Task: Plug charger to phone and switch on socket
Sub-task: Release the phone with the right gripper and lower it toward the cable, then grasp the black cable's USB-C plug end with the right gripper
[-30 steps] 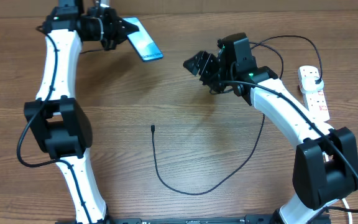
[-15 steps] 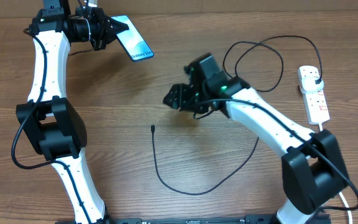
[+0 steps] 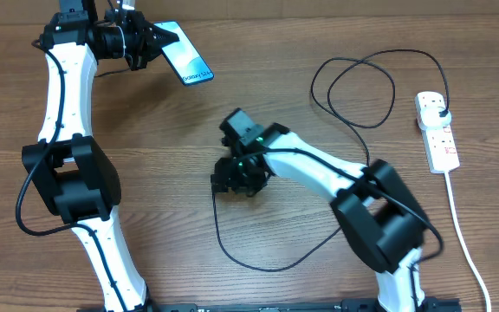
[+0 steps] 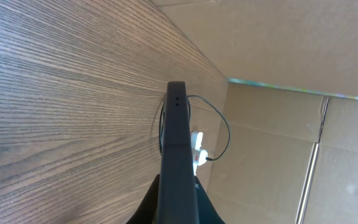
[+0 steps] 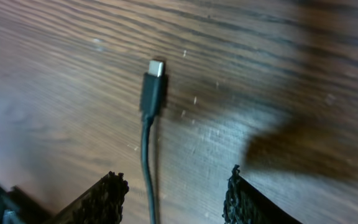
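The phone point(image 3: 185, 62), with its light blue screen, is held up off the table at the far left, and my left gripper point(image 3: 148, 43) is shut on it. The left wrist view shows the phone point(image 4: 176, 143) edge-on between the black fingers. The charger point(image 3: 258, 264) is a thin black cable curving across the table. Its connector tip point(image 5: 156, 70) lies flat on the wood. My right gripper point(image 3: 225, 182) is low over that end, open, and the cable point(image 5: 146, 180) runs between the two fingers point(image 5: 107, 198) without touching them. The white socket point(image 3: 437, 132) lies at the far right with the charger's plug point(image 3: 441, 107) in it.
The socket's thick white cord point(image 3: 464, 243) runs down the right edge of the table. The charger makes a large loop point(image 3: 353, 87) at the back right. A cardboard wall point(image 4: 291, 56) stands behind the table.
My right arm has swung left and down from mid-table to the charger's connector end, its jaws narrowing. The left arm shifted slightly with the phone, then held still.
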Controlling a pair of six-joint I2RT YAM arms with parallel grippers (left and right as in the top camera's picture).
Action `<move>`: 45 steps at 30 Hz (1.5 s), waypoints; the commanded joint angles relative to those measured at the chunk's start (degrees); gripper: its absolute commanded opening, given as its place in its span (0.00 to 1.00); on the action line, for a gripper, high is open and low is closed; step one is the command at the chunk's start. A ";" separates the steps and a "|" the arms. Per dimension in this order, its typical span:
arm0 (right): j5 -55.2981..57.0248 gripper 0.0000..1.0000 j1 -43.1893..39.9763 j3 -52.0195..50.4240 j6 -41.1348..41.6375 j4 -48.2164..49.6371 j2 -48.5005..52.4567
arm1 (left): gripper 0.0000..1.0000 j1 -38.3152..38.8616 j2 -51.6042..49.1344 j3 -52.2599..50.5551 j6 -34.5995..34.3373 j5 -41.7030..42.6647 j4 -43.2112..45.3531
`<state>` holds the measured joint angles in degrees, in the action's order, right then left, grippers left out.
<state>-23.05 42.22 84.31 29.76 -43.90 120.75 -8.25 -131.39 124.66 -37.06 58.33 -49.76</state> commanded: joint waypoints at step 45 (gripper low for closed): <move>-1.46 0.04 -7.37 10.71 -3.50 -3.15 4.57 | 0.04 0.00 0.15 1.11 0.66 4.70 0.07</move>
<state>-18.33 37.56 93.47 29.54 -47.00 126.28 -8.25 -131.39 124.66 -37.06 60.05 -49.78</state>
